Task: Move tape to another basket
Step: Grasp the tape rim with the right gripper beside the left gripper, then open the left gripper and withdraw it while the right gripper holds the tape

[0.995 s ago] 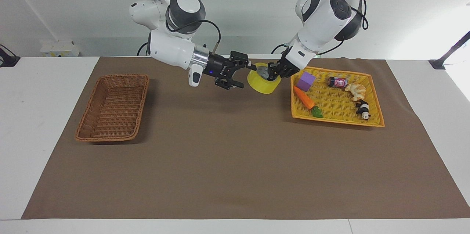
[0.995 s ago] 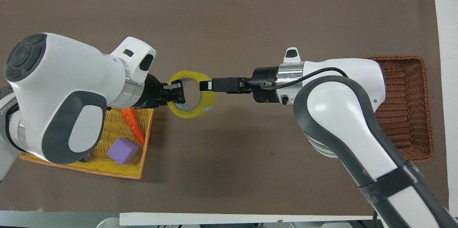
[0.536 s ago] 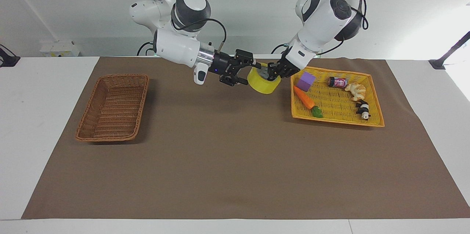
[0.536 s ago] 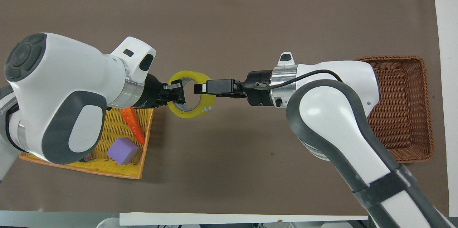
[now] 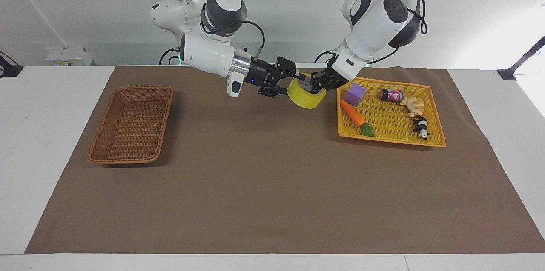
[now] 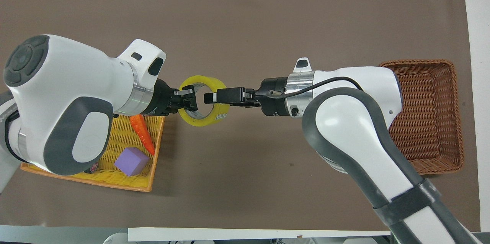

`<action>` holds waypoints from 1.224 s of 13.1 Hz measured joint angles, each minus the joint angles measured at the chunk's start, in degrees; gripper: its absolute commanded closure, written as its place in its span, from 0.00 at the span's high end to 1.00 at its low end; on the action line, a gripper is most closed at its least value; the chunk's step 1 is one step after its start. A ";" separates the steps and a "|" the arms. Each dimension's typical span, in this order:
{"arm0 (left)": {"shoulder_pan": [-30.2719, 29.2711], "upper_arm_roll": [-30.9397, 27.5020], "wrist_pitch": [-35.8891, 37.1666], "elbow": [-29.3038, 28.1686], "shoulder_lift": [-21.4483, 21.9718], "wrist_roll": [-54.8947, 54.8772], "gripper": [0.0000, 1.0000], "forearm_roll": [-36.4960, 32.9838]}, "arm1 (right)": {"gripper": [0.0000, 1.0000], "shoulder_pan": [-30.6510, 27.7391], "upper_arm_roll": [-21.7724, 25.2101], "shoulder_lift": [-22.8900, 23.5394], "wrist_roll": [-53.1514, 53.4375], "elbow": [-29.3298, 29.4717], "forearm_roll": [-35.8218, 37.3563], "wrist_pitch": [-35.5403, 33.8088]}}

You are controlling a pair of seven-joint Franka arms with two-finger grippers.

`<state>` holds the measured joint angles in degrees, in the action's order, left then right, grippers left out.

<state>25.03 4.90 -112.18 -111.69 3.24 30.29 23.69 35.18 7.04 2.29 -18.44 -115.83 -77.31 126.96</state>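
Closest to the robots, the tape [image 5: 304, 94] hangs in the air over the brown mat [image 5: 272, 186], between the two baskets, with the left gripper [image 5: 316, 83] clamped on the rim nearest the yellow basket [image 5: 434, 113]. The right gripper [image 5: 286, 79] reaches in from the other end, its fingers apart, one inside the roll's hole and one outside its wall. Farther out, the brown wicker basket [image 5: 132, 124] sits at the right arm's end, and the yellow basket holds a purple block [image 5: 354, 94] and a toy carrot [image 5: 355, 118].
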 measured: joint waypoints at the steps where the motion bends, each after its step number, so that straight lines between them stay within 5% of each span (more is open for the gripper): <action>1: -0.03 -0.21 0.11 0.03 0.08 0.00 0.00 -0.01 | 0.14 0.09 0.06 0.14 -0.05 -0.20 0.12 0.42; 3: -0.05 -0.45 0.82 0.02 0.13 -0.01 0.00 -0.25 | 0.00 0.60 0.13 0.30 -0.11 -0.21 0.18 0.78; 5: -0.06 -0.48 0.85 0.02 0.13 -0.02 0.00 -0.25 | 0.00 0.67 0.13 0.30 -0.11 -0.20 0.19 0.97; 6: -0.06 -0.48 0.85 0.02 0.13 -0.02 0.19 -0.25 | 0.00 0.67 0.13 0.30 -0.11 -0.20 0.19 0.98; 7: -0.06 -0.48 0.85 0.02 0.13 -0.02 0.66 -0.25 | 0.00 0.67 0.13 0.30 -0.11 -0.20 0.19 0.98; 8: -0.05 -0.48 0.85 0.03 0.13 -0.02 0.89 -0.23 | 0.00 0.68 0.13 0.30 -0.11 -0.20 0.19 0.98; 10: 0.03 -0.34 0.87 0.49 0.19 0.09 0.99 -0.37 | 0.00 1.01 0.03 0.30 -0.10 -0.19 0.19 0.98; 16: -5.03 -1.54 13.97 11.03 1.80 0.64 0.99 -5.16 | 0.00 -1.94 0.22 0.30 -0.08 -0.18 3.08 -0.91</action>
<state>20.00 3.36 -98.20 -100.66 5.04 30.93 18.53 33.25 7.27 2.59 -18.52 -116.01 -74.23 126.05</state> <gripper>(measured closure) 0.004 0.458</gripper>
